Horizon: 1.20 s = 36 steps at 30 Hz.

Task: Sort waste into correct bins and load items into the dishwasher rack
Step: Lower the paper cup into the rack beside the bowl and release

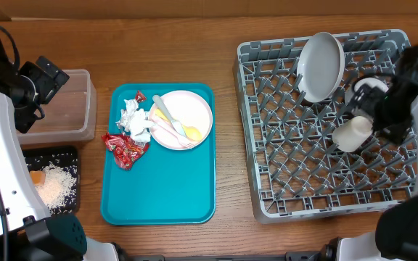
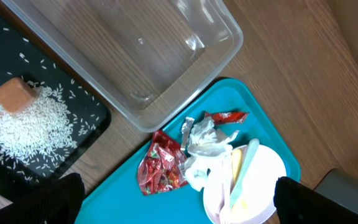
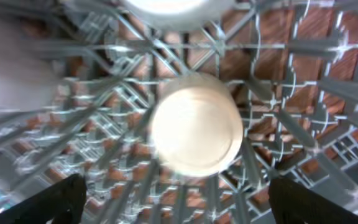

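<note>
Where the dishwasher rack [image 1: 318, 209] takes up the right of the surface [image 1: 227, 145], a white bowl [image 1: 321, 67] stands on edge among its far pegs. A small white cup [image 1: 353, 134] lies on the grid nearer the middle. The right end effector [image 3: 176, 190] hangs over that cup with its fingers spread wide to either side, touching nothing.

On the teal tray [image 1: 158, 188] in the middle, a pale pink plate [image 1: 194, 109] carries a yellow spoon [image 1: 191, 132] and pale plastic utensils [image 1: 164, 109]. A crumpled napkin [image 1: 135, 119] and red wrappers [image 1: 125, 148] lie against its left edge.

At far left, the left end effector [image 2: 179, 193], fully open and holding nothing, hovers by the clear tub [image 1: 78, 130]. Beside the tub, the black tray [image 1: 75, 156] holds loose rice [image 1: 58, 185] and an orange cube [image 1: 36, 178].
</note>
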Each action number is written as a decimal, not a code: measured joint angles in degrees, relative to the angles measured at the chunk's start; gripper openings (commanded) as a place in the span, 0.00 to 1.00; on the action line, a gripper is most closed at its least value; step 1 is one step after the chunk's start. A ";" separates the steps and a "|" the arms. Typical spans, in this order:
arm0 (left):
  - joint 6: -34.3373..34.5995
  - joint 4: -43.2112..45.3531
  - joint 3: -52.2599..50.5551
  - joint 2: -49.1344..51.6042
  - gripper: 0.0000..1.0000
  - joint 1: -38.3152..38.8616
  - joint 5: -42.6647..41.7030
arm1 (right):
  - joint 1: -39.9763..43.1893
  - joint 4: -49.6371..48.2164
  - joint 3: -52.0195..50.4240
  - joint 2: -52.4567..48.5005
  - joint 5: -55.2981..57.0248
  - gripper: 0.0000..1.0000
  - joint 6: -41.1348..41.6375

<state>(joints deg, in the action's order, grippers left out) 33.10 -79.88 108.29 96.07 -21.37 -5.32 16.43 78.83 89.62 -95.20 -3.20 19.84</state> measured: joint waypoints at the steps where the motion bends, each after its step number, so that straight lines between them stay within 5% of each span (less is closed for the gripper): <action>1: 0.00 -0.02 0.00 0.00 1.00 0.00 -0.02 | 0.00 0.74 1.84 0.39 -0.46 1.00 0.07; 7: 0.00 -0.02 0.00 0.00 1.00 0.00 -0.02 | 0.00 2.60 12.20 4.83 -5.97 0.98 -0.55; 11: 0.00 -0.02 0.00 0.00 1.00 0.00 -0.02 | -0.09 1.79 13.14 6.23 -8.48 0.35 -2.27; 15: 0.00 -0.02 0.00 0.00 1.00 0.00 -0.02 | -0.13 1.51 11.87 5.79 -2.49 0.04 -0.04; 29: 0.00 -0.02 0.00 0.00 1.00 0.00 -0.02 | -0.02 -8.35 -9.14 4.90 0.28 0.04 2.64; 36: 0.00 -0.02 0.00 0.00 1.00 0.00 -0.02 | -0.02 -10.49 -11.80 4.74 -0.50 0.04 2.64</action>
<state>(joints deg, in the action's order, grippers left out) 33.10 -79.90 108.29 96.07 -21.37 -5.34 16.40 68.34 77.82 -90.45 -3.70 22.48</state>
